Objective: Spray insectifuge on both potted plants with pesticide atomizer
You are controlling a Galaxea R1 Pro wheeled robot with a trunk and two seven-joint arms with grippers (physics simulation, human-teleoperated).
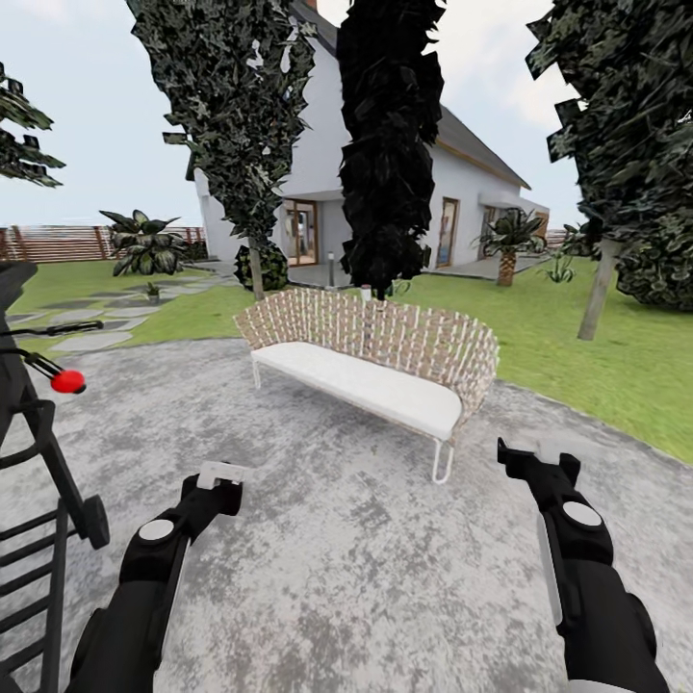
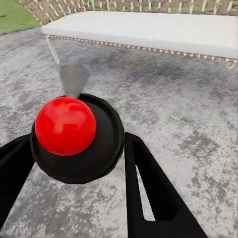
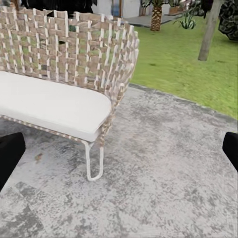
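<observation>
My left gripper (image 1: 219,488) is low over the grey paved patio (image 1: 366,577), shut on the pesticide atomizer (image 1: 223,472). Seen from the left wrist, the atomizer (image 2: 74,144) is a dark round body topped by a red ball, touching both black fingers (image 2: 153,193). A pale cone points from it toward the sofa. My right gripper (image 1: 544,462) is open, its fingers (image 3: 9,153) wide apart with nothing between them. One small potted plant (image 1: 152,292) stands far off at the left among stepping stones. No whitish specks can be made out.
A wicker sofa (image 1: 375,371) with a white cushion stands on the patio straight ahead. A black wheeled frame with a red knob (image 1: 67,381) stands close to my left arm. Lawn (image 1: 597,346), tree trunks (image 1: 597,289), a brown fence (image 1: 58,243) and a house lie beyond.
</observation>
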